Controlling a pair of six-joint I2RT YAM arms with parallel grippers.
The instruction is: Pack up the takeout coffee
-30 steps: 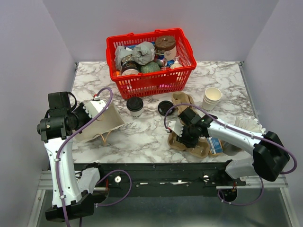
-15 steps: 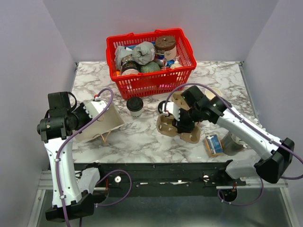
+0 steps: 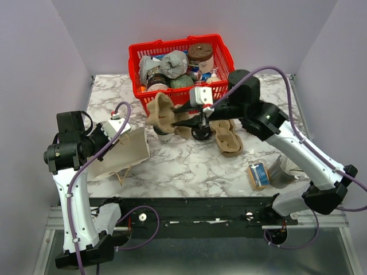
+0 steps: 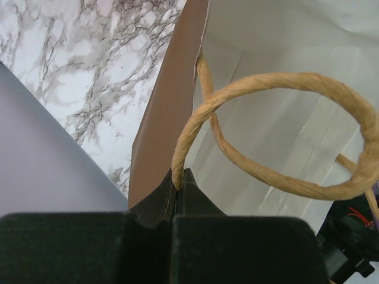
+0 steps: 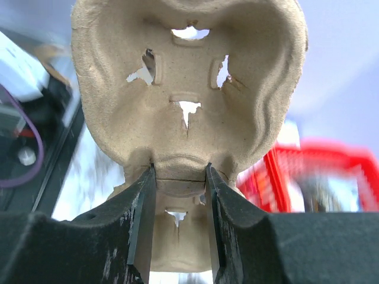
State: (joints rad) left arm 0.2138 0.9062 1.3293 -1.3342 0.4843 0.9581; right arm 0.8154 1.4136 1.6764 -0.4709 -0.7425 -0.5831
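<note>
The takeout coffee (image 3: pixel 164 136), a white cup, stands in front of the basket; its lid is hidden under a brown pulp cup carrier (image 3: pixel 163 113). My right gripper (image 3: pixel 192 121) is shut on that carrier's middle ridge and holds it in the air over the cup. In the right wrist view the carrier (image 5: pixel 189 77) fills the frame, pinched between my right gripper (image 5: pixel 179 177) fingers. My left gripper (image 3: pixel 106 137) is shut on the twine handle (image 4: pixel 278 83) of a white paper bag (image 3: pixel 123 150). The left wrist view shows my left gripper (image 4: pixel 179 177) clamped on the handle, with the bag (image 4: pixel 284 35) open beyond it.
A red basket (image 3: pixel 226 60) full of packaging stands at the back and shows blurred in the right wrist view (image 5: pixel 331 171). A loose black lid (image 3: pixel 200 134) and more brown pulp (image 3: pixel 227 141) lie under the right arm. A blue packet (image 3: pixel 258 175) lies at the near right.
My right arm has lifted the carrier from the near right and swung it up and left over the coffee cup. The bag in my left gripper has sagged a little.
</note>
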